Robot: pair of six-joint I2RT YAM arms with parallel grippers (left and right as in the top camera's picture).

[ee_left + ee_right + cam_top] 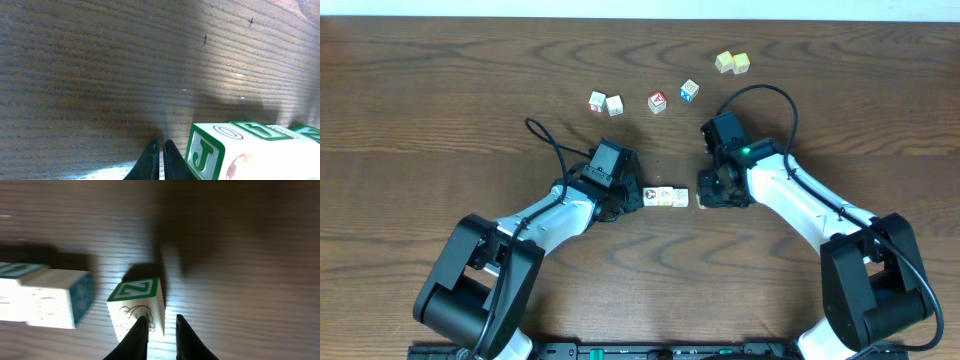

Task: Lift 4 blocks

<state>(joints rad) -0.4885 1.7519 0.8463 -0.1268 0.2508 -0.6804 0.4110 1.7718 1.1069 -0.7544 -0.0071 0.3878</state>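
- bench: dark brown wood with wavy, darker grain lines.
- J block: white, with a green-framed face bearing a green J and a faint reddish-brown print on the next face.
- Z block: white, with a green border and a green Z on top and a thin brown line drawing on its side.
- teal-sided block: white, with one teal-blue face.
- red-faced cube: red with a pale mark.
- blue-sided cube: light blue and white.
- pale yellow cubes: cream-yellow.
- pink-edged cubes: white with pink-red trim.
- left gripper and right gripper: black jaws.

left end effector: fingers pressed together | right end effector: fingers slightly apart | left arm, right arm: angled inward
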